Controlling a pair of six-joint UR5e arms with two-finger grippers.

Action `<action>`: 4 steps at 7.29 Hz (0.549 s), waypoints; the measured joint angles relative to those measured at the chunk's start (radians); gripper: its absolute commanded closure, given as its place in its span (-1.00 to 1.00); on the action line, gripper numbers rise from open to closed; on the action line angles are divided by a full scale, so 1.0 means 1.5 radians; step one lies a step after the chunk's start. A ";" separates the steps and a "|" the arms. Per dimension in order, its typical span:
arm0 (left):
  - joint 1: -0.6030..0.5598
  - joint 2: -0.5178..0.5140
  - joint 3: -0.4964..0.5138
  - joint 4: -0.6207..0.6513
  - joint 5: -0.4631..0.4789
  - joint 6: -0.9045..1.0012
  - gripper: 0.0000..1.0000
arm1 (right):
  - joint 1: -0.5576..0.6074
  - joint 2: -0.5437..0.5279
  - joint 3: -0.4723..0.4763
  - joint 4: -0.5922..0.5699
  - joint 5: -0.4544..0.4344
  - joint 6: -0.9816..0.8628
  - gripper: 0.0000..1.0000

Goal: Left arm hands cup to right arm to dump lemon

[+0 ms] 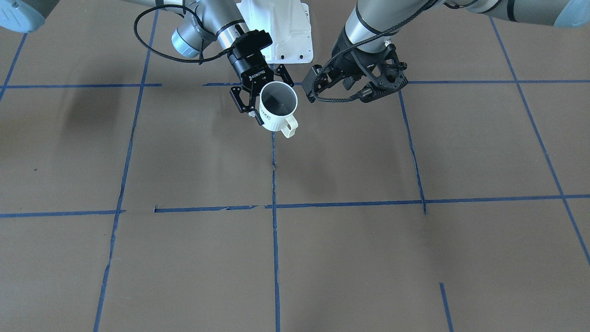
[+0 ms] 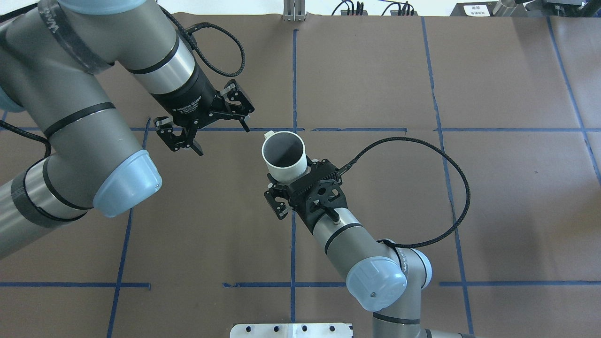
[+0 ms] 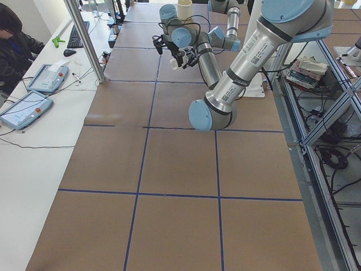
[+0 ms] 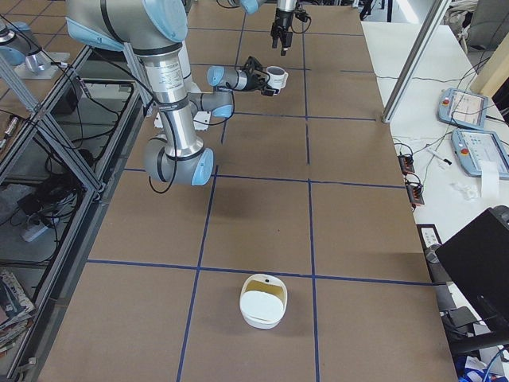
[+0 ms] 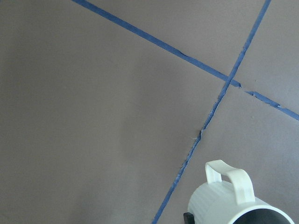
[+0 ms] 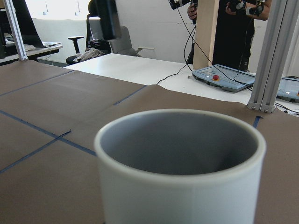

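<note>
The white smooth cup (image 2: pixel 284 157) with a grey inside is held roughly upright above the middle of the table, handle pointing away from the robot. My right gripper (image 1: pixel 271 100), lettered ROBOTIQ, is shut on the cup's side; the cup (image 6: pixel 180 163) fills the right wrist view. My left gripper (image 2: pixel 222 139) is open and empty, a short way to the cup's left and apart from it. It also shows in the front view (image 1: pixel 317 87). The left wrist view shows the cup's (image 5: pixel 233 200) handle and smooth wall at the lower right. No lemon shows inside the cup.
The brown table is marked with blue tape lines (image 1: pixel 274 207). The white base plate (image 1: pixel 281 32) sits between the arms at the robot's side. A white round container (image 4: pixel 264 301) with a yellowish inside stands near the table's right end. Operators' desks with pendants (image 3: pixel 25 107) lie beyond the far edge.
</note>
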 measured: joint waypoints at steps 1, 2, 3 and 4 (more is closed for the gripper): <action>0.002 -0.012 0.016 0.001 0.000 -0.006 -0.97 | -0.002 0.005 -0.002 -0.009 -0.007 0.000 1.00; 0.005 -0.023 0.033 0.001 0.000 -0.007 -0.96 | -0.002 0.020 -0.005 -0.032 -0.010 0.000 1.00; 0.007 -0.028 0.042 0.001 0.000 -0.008 -0.93 | -0.002 0.039 -0.008 -0.058 -0.011 0.000 1.00; 0.009 -0.030 0.048 0.001 0.000 -0.008 -0.90 | -0.003 0.051 -0.014 -0.072 -0.011 0.001 1.00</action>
